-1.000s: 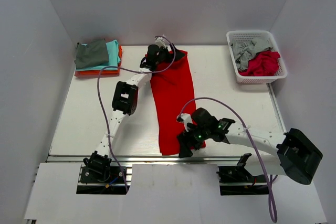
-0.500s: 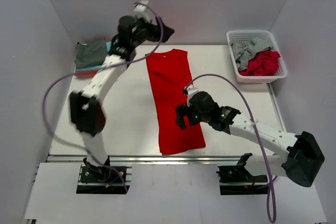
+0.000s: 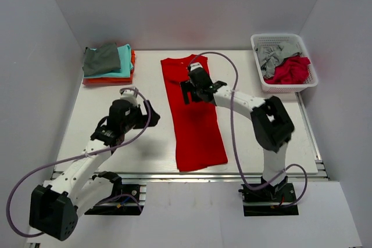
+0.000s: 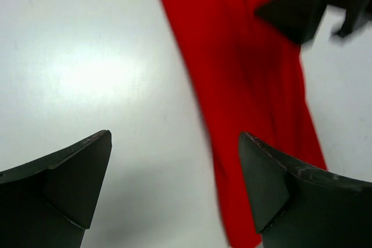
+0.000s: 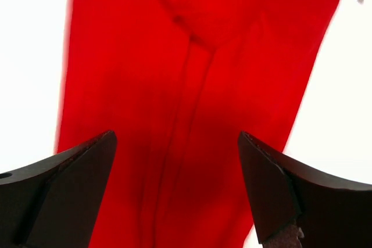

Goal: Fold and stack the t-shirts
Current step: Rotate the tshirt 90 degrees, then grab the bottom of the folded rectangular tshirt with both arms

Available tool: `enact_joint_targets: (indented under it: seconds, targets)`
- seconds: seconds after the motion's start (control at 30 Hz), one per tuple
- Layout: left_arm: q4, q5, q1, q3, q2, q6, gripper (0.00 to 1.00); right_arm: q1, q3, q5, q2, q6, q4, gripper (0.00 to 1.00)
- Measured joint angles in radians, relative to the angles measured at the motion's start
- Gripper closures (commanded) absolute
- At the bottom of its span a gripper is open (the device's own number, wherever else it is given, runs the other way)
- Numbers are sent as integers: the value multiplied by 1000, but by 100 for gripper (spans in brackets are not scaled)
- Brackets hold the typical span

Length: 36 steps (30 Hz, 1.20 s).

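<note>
1. Red t-shirt (image 3: 195,120) lies flat on the white table (image 3: 87,108). It is folded lengthwise into a long strip that runs from the far side to the near edge.
2. Right gripper (image 3: 189,91) is over the far part of that strip, its jaws spread wide and holding nothing. In its wrist view, red cloth fills the space below and between both dark fingers (image 5: 64,190), and soft lengthwise creases run away ahead of them. The fingertips do not touch the cloth.
3. Left gripper (image 3: 145,110) is over bare table, to the left of the strip and not touching it. It also gapes wide and is empty. In its wrist view the shirt's left edge shows ahead, between the two fingers and nearer the right finger (image 4: 302,196). White table fills the side toward the other finger.
4. Beyond the left gripper and a little to its left, at the table's back corner, sits a stack of folded t-shirts (image 3: 107,68): grey on top, teal beneath, orange at the bottom.
5. Far to the right of the right gripper stands a white basket (image 3: 278,36). It holds a crumpled grey shirt (image 3: 272,55) and a crimson shirt (image 3: 290,71).
</note>
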Motion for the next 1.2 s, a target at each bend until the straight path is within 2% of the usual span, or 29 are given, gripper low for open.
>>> enact_joint_targets:
  seconds: [0.13,0.3,0.5,0.83,1.0,1.2]
  targets:
    - [-97,-4,-2,-110,-127,-51,0,-39,171,-13,185,-5,-26,10]
    - [-128,-14,-2,-130,-216,-81,0,-50,227,-19,286,-5,-55,10]
    - [-150,-32,-2,-119,-136,-82,0,-47,314,-37,365,-5,-78,10]
    - [-190,36,6,-47,-7,-42,0,-48,621,-66,549,117,-116,10]
    - [-172,151,-2,-29,23,-5,0,-49,619,-129,542,140,-105,10]
    - [-101,305,-62,-70,113,15,0,-50,400,-217,330,126,-68,10]
